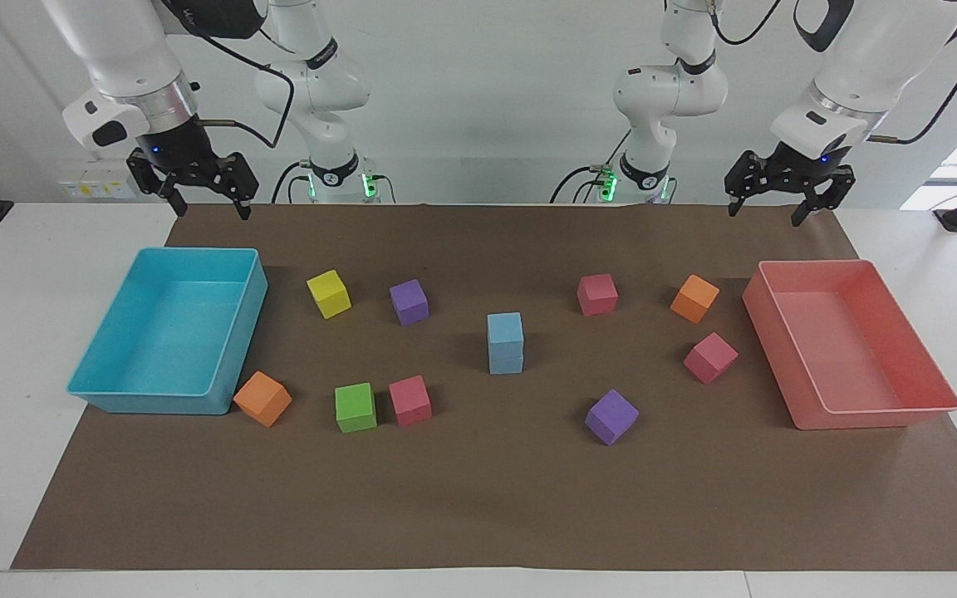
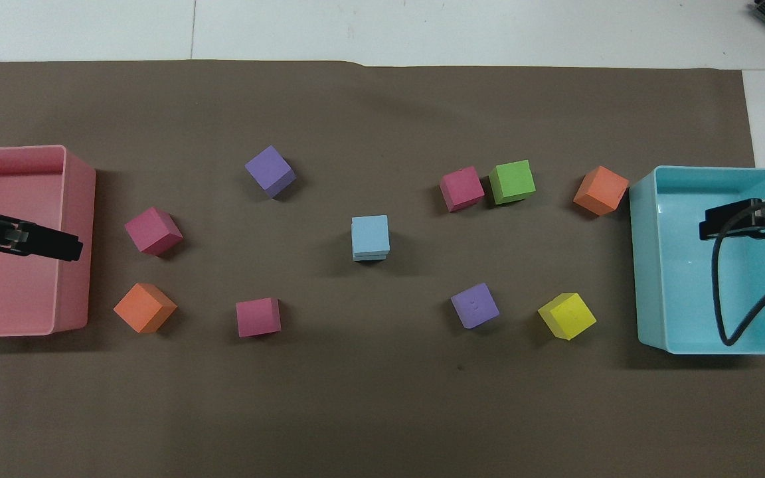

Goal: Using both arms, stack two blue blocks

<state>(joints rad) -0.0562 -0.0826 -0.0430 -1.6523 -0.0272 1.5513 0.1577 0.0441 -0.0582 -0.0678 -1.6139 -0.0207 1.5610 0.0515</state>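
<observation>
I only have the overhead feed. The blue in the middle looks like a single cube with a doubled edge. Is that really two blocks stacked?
Observer: Yes. The facing view shows two blue blocks, one squarely on the other, standing free on the brown paper.
Operator: Is either gripper touching the trays? They overlap them on my feed.
Observer: No. The right gripper hangs in the air near the turquoise tray, well above its rim, fingers open and holding nothing.
Operator: And the left?
Observer: The left gripper is likewise raised, above the brown paper by the pink tray, fingers open and holding nothing.
</observation>
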